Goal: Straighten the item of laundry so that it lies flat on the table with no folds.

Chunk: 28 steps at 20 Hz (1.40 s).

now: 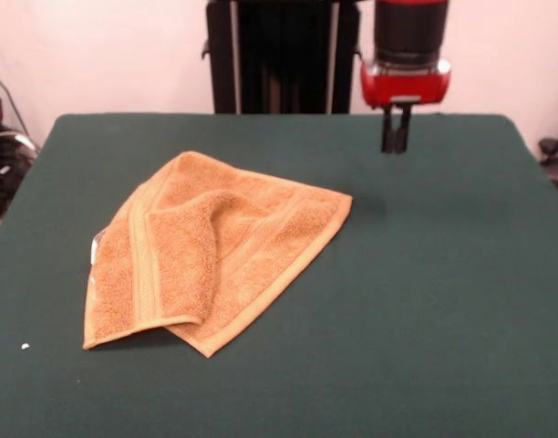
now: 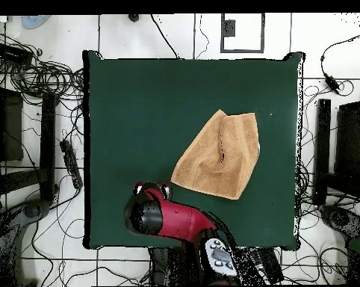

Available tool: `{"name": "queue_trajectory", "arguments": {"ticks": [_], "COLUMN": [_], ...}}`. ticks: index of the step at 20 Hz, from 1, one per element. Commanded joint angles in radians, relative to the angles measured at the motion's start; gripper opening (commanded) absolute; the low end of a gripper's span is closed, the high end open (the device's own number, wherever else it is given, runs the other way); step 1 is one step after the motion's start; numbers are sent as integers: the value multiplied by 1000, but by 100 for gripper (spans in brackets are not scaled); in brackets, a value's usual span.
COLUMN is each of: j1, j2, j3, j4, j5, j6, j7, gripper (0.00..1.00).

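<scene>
The golden-tan towel (image 1: pixel 215 251) lies crumpled on the dark green table (image 1: pixel 443 319), left of centre. Its left part is folded over the rest, and a raised ridge runs through the middle. Woven band stripes show along the folded flap and the right edge. A bit of white label (image 1: pixel 97 248) peeks out at its left edge. My gripper (image 1: pixel 396 135) hangs shut and empty above the far right of the table, well clear of the towel. In the overhead view the towel (image 2: pixel 220 155) lies right of centre, and the red arm head (image 2: pixel 149 213) hides the gripper.
The robot's black pedestal (image 1: pixel 281 55) stands behind the table's far edge. Cables and black stands (image 2: pixel 33 127) ring the table on the floor. A small white speck (image 1: pixel 25 346) lies near the table's front left.
</scene>
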Motion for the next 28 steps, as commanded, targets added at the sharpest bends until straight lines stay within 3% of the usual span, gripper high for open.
{"name": "queue_trajectory", "arguments": {"ticks": [1, 6, 12, 18, 21, 28], "j1": [45, -1, -23, -136, -128, -198], "j2": [-104, -22, -10, 32, 39, 87], "j3": [-21, 6, -19, -4, -31, -35], "j4": [42, 24, 5, -36, -42, -12], "j5": [98, 63, 27, -52, -49, 27], "j6": [211, 97, 90, 80, 63, -2], "j7": [282, 256, 214, 113, 145, 269], "gripper": [0, 0, 0, 0, 0, 0]}}
